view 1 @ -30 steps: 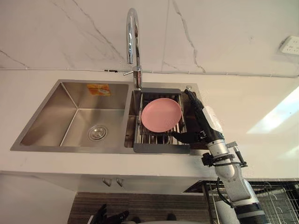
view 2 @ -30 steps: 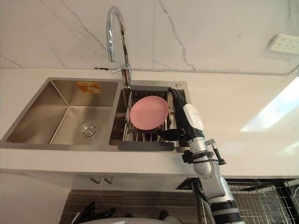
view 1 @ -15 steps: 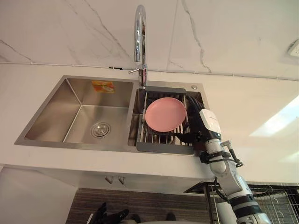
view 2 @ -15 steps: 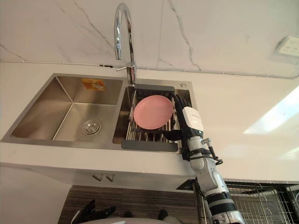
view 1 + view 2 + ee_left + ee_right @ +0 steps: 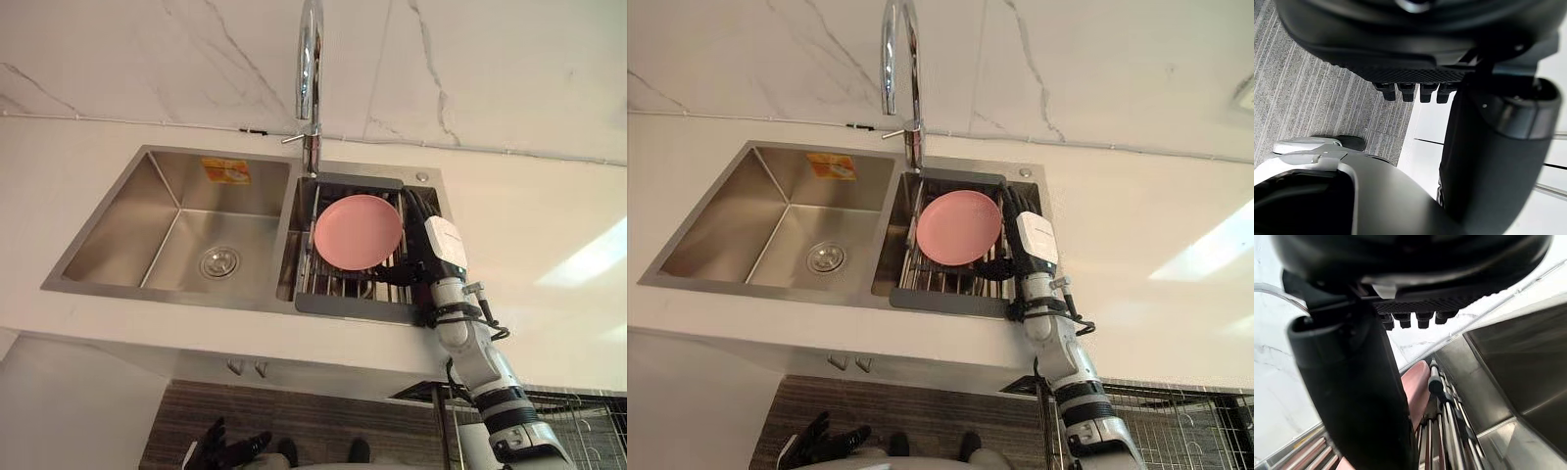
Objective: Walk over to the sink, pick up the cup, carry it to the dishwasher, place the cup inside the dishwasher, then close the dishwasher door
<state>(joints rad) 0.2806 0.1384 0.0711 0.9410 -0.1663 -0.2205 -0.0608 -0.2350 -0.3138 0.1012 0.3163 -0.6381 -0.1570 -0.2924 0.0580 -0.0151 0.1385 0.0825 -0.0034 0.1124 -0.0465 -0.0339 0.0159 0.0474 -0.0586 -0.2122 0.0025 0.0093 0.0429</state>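
though faint, clear cup (image 5: 1276, 289) by right hand (image 5: 1354, 396)

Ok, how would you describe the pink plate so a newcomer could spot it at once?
Find the steel double sink in the white counter, under the chrome tap. Its right basin holds a wire rack, and the plate sits in it, just left of the right robot hand. It is the one round pink thing among grey metal.

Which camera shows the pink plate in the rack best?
Left eye view: the pink plate shows nearly whole, propped in the rack. Right eye view is similar; right wrist view catches a pink sliver.
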